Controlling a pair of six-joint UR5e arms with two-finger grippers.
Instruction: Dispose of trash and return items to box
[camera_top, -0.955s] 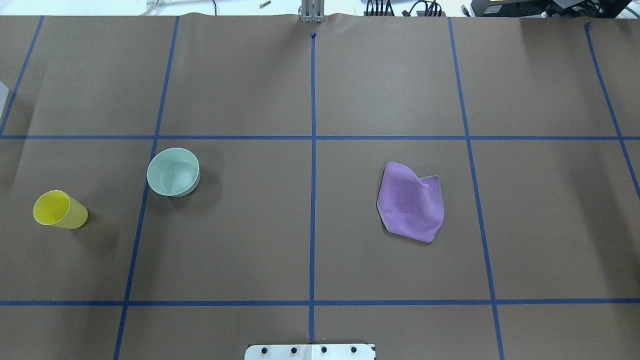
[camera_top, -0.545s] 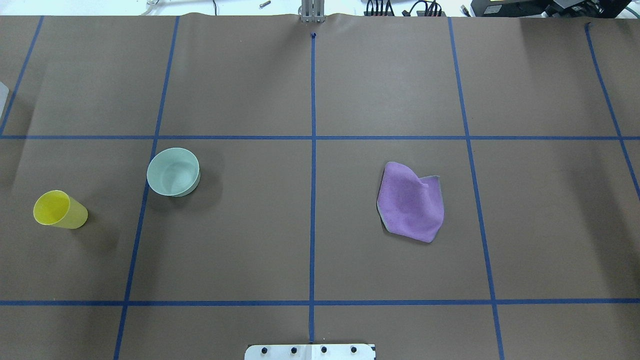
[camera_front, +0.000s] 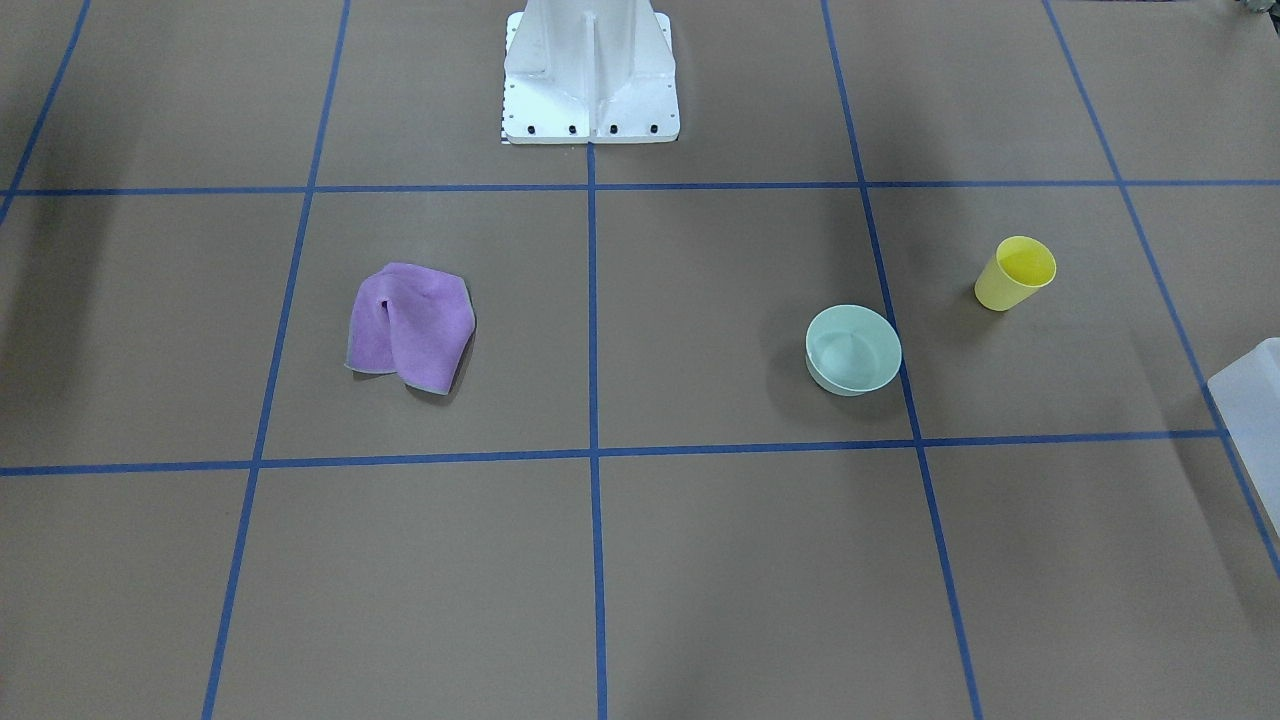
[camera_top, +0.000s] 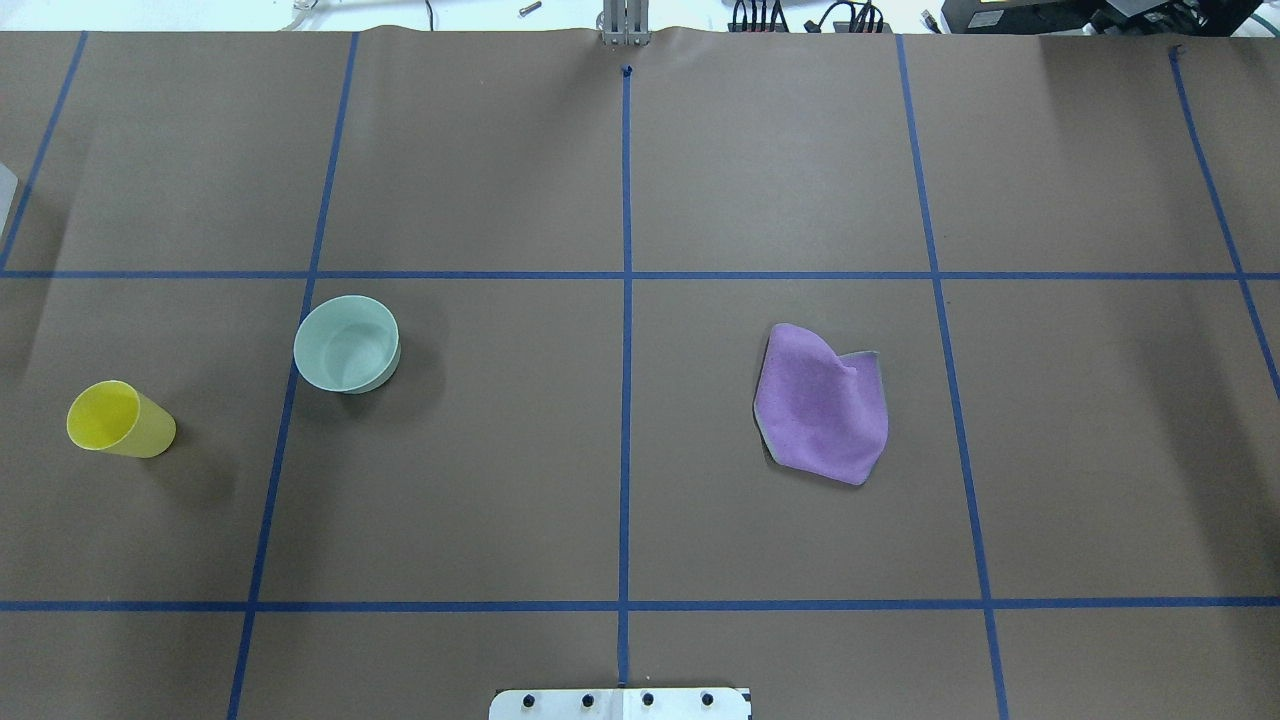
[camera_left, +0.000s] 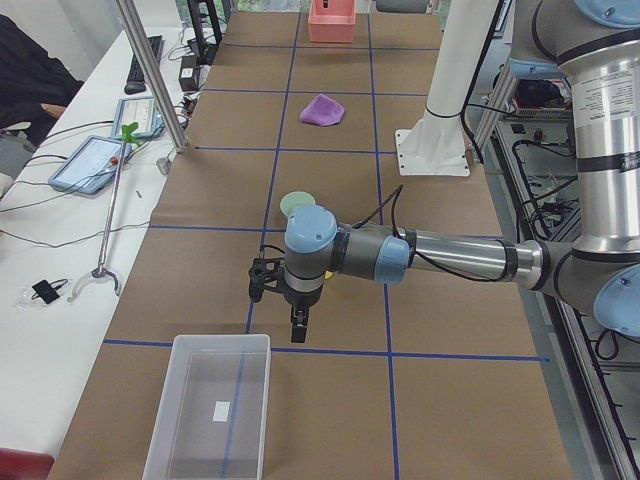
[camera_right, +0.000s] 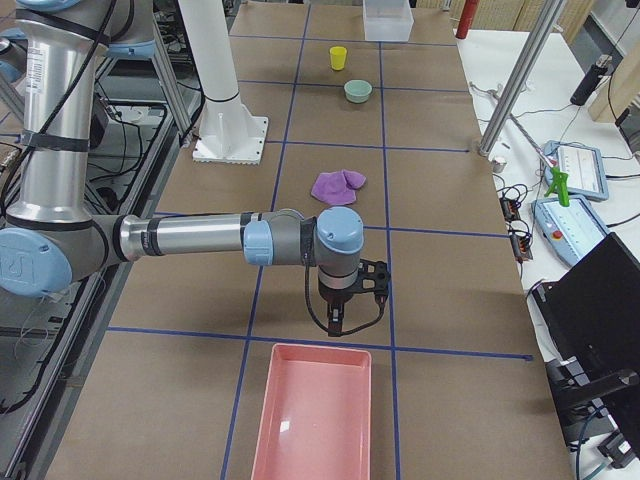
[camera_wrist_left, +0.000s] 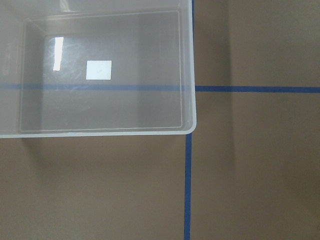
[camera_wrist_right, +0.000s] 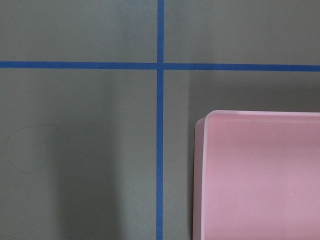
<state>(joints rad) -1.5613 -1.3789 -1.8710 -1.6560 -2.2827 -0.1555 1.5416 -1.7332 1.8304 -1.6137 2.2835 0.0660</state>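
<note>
Yellow cup is set upright, mouth up, at the surface's left. Purple cloth is laid lengthwise near-to-far at right. Left tool is hung beside the clear box, right tool beside the pink bin; their openings cannot be told.

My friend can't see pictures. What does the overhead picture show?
Three things sit apart on a brown table with blue tape lines: a yellow cup far left, a green bowl near it, and a crumpled purple cloth on the right.
</note>
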